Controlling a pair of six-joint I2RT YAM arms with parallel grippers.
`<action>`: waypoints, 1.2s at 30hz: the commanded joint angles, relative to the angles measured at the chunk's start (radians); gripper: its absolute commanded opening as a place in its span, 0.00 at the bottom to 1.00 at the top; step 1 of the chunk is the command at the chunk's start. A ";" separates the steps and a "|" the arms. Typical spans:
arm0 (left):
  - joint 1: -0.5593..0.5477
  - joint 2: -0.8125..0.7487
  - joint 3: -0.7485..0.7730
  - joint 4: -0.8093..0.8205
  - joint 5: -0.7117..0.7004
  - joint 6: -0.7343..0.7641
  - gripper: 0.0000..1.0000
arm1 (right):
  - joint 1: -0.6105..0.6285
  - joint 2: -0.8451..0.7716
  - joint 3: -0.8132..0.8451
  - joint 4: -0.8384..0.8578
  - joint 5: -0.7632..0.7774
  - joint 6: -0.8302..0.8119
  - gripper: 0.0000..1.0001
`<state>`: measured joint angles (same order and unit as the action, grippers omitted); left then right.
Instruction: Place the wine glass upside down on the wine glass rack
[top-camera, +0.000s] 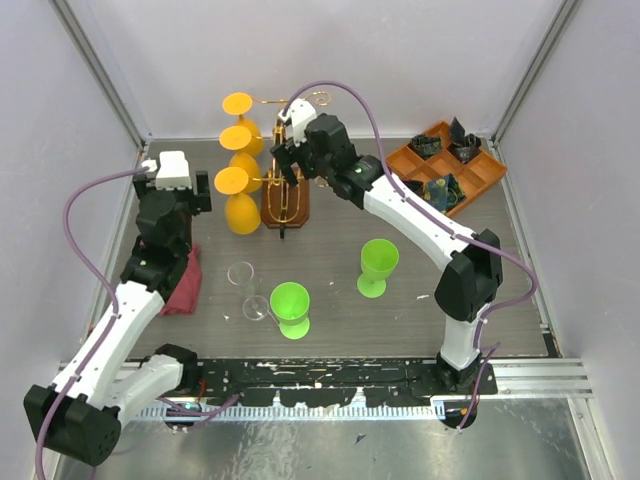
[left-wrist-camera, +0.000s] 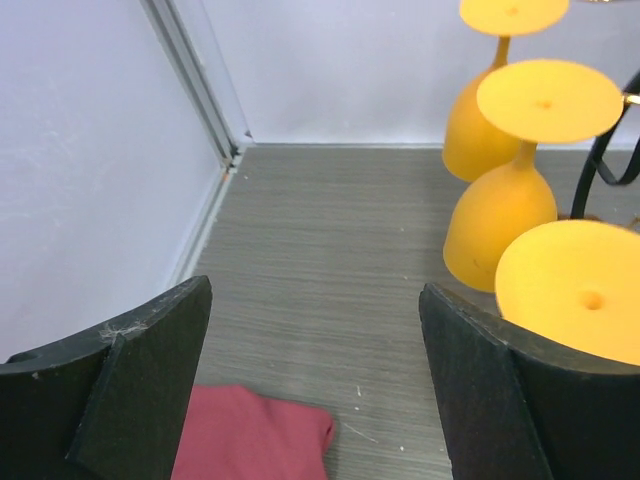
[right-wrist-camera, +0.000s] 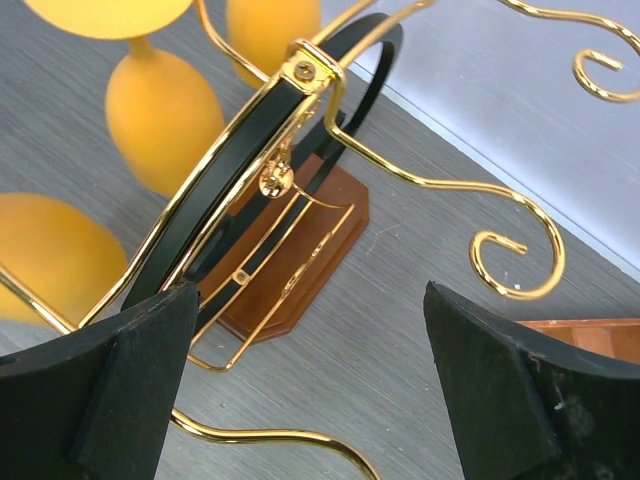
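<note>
Right pincer (right-wrist-camera: 310, 310) gapes wide, holding nothing, beside the wine glass rack (right-wrist-camera: 228, 180).

A robot lab cell, this: white panels (top-camera: 300, 50) on aluminium posts (top-camera: 100, 70) box in the grey desk (top-camera: 340, 225), left arm (top-camera: 120, 320) and right arm (top-camera: 430, 225) bolted to a metal rail (top-camera: 540, 375) at its near edge, purple cables (top-camera: 68, 215) looping.

Gold-wire wine glass rack (top-camera: 284, 203) on brown base, three orange wine glasses (top-camera: 243, 213) hung upside down.
</note>
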<state>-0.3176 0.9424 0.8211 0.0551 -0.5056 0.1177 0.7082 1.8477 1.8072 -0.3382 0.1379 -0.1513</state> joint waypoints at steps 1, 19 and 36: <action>0.005 -0.050 0.072 -0.031 -0.061 0.053 0.91 | 0.044 -0.007 0.025 0.018 -0.019 0.023 1.00; 0.006 -0.077 0.180 -0.148 0.120 0.039 0.93 | 0.129 0.055 0.113 0.041 -0.002 0.051 1.00; 0.004 -0.061 0.385 -0.326 0.760 -0.088 1.00 | 0.057 -0.164 0.062 -0.063 0.093 0.090 1.00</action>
<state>-0.3168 0.8761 1.1385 -0.2123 0.0448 0.0692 0.8047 1.8450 1.8809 -0.4286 0.2428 -0.1158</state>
